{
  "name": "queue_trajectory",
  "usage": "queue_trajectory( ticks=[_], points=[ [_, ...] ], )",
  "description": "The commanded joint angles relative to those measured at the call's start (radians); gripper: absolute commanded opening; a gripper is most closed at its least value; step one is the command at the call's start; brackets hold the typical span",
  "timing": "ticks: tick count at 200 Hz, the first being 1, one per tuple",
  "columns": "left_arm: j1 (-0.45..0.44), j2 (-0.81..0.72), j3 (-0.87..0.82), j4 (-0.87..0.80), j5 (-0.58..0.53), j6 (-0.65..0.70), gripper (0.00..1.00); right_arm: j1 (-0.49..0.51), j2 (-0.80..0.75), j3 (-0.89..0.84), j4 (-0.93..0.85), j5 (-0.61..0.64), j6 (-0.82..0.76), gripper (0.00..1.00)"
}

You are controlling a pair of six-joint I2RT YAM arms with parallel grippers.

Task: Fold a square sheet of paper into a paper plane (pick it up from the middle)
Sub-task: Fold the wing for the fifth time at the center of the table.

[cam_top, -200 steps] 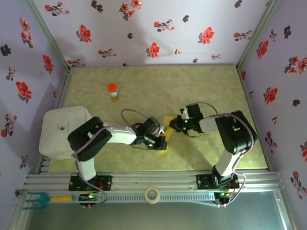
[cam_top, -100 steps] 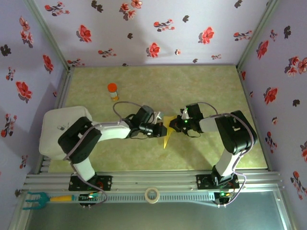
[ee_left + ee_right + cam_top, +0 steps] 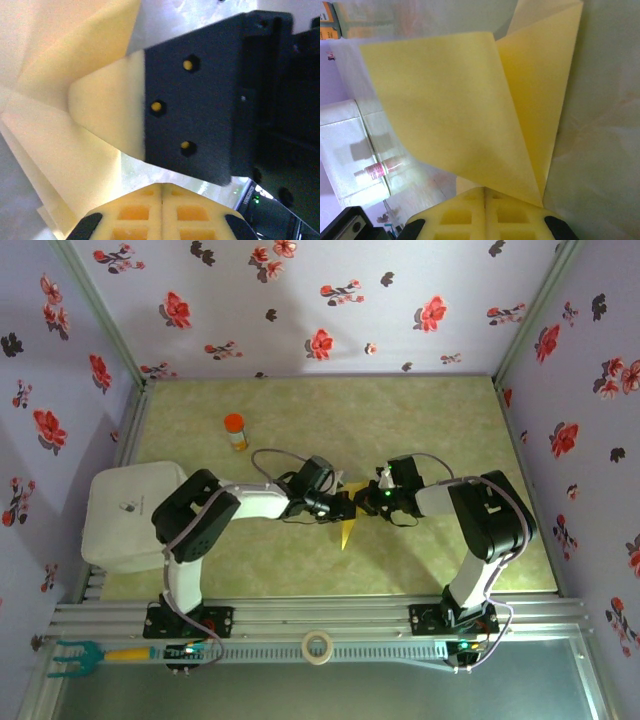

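While my left fingers (image 3: 341, 508) are pressed together just beside the creased yellow sheet of paper (image 3: 346, 528), I cannot tell if they pinch it; the sheet is over the middle of the tabletop (image 3: 420, 420), and my right fingers (image 3: 361, 503) are clamped on it

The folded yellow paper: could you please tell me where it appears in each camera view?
Top external: folded yellow paper just below picture centre.
Left wrist: across the left side.
Right wrist: centre, narrowing toward the bottom.
Shared landmark: white box, left in top external, lower left in right wrist.
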Motion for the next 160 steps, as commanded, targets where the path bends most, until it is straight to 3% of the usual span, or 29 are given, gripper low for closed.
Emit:
queue_trajectory(
  ticks=[1, 65, 123, 160],
  points=[
    [-0.002, 0.039, 0.019, -0.074, -0.048, 0.030, 0.00, -0.001, 0.041, -0.025, -0.101, 0.118, 0.009, 0.03],
    [-0.013, 0.049, -0.046, -0.170, -0.116, 0.070, 0.00, -0.001, -0.017, -0.018, -0.102, 0.101, 0.020, 0.05],
    [-0.029, 0.025, -0.181, -0.120, -0.019, 0.134, 0.00, -0.006, -0.254, -0.019, -0.218, 0.130, -0.060, 0.09],
    [-0.029, 0.024, -0.194, -0.090, -0.004, 0.127, 0.00, 0.039, -0.261, -0.055, -0.151, 0.072, -0.056, 0.08]
  ],
)
